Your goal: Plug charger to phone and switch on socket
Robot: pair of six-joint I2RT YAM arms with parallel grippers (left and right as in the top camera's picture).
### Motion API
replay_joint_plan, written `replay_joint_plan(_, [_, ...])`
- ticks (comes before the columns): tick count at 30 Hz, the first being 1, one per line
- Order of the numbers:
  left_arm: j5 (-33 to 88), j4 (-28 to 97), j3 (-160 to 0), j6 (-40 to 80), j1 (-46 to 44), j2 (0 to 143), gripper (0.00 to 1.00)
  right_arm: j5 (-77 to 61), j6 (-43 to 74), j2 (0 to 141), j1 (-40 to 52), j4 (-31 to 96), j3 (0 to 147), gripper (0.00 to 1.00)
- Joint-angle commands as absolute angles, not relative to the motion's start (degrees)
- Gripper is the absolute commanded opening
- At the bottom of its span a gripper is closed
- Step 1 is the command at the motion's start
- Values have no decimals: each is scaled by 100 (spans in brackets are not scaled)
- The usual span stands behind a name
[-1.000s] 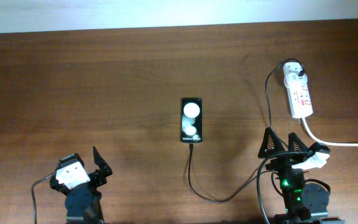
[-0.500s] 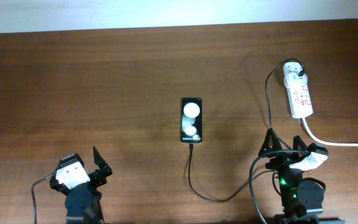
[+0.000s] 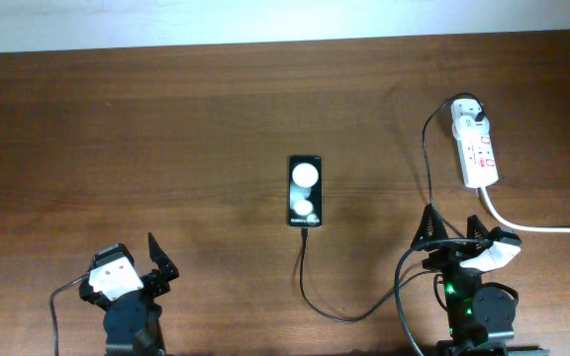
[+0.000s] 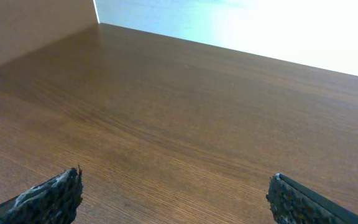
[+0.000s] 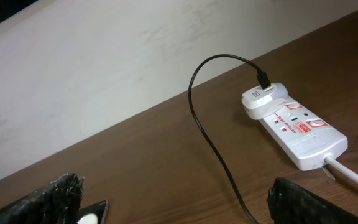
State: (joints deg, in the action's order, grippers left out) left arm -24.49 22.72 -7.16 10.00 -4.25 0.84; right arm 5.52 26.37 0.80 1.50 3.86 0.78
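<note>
The phone (image 3: 305,190) lies flat mid-table, two white glare spots on its screen; one corner (image 5: 92,211) shows in the right wrist view. The charger cable (image 3: 317,302) runs from the phone's near edge, loops toward the front and climbs to a plug (image 3: 473,115) in the far end of the socket (image 3: 476,150). The right wrist view shows the socket (image 5: 300,130), its plug (image 5: 263,99) and the cable (image 5: 209,127). My right gripper (image 3: 453,220) is open, just short of the socket, holding nothing. My left gripper (image 3: 132,255) is open at the front left over bare wood.
A thick white cord (image 3: 542,225) leaves the socket's near end and runs off the right edge. The table's far edge meets a pale wall (image 5: 104,68). The left wrist view shows only brown tabletop (image 4: 185,112) between my fingers.
My right gripper has turned a little in place. The left arm, phone, cable and socket have not moved.
</note>
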Motion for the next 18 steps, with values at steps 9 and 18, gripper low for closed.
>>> replay_joint_plan(9, [-1328,628,-185,121,-395,30,99,497,2571,21,187,423,32,99])
replay_joint_plan(18, [-250,460,-47,-871,-395,30,99,499,2571,21,187,423,32,99])
